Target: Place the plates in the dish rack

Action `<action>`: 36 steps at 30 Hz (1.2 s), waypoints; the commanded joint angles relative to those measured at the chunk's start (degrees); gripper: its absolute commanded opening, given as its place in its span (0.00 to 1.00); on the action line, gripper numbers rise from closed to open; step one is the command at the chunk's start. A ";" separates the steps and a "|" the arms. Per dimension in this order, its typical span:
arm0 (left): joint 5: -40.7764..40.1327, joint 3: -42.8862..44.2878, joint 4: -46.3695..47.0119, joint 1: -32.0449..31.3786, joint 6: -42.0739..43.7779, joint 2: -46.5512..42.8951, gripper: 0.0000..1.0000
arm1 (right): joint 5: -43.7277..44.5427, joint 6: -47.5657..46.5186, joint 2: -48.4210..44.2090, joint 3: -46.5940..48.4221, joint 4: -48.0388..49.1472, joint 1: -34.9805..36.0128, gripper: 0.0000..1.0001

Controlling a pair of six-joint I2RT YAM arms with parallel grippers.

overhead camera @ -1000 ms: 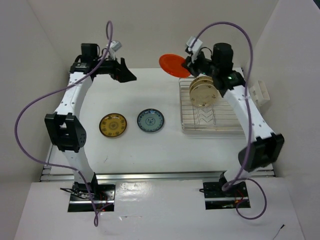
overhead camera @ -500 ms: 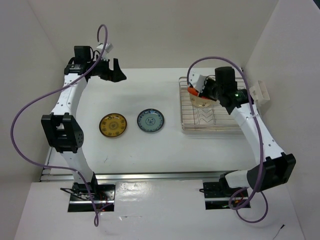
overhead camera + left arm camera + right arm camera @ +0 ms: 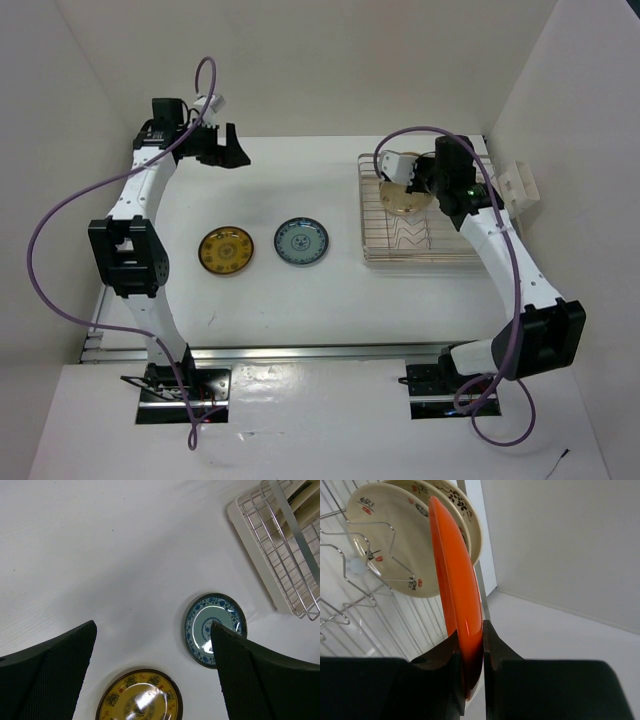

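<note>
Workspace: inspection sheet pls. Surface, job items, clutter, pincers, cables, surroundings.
Surface: white table; no spills seen.
Job's things: dish rack at the right rear. At least two cream plates stand upright in it. The orange plate is on edge beside them; whether it is seated cannot be told. The yellow-brown plate and blue plate lie flat on the table, apart.
Clutter: white slotted holder right of the rack.
Pincers: left pincer open, holding nothing, above the table. Right pincer shut on the orange plate's rim.
Cables: purple cables loop off both arms, touching no plate.
Surroundings: white walls on three sides.
</note>
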 commanded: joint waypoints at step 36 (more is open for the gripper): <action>3.55 0.84 1.57 2.11 -0.55 4.01 1.00 | -4.35 2.01 1.39 -0.24 7.32 -3.36 0.00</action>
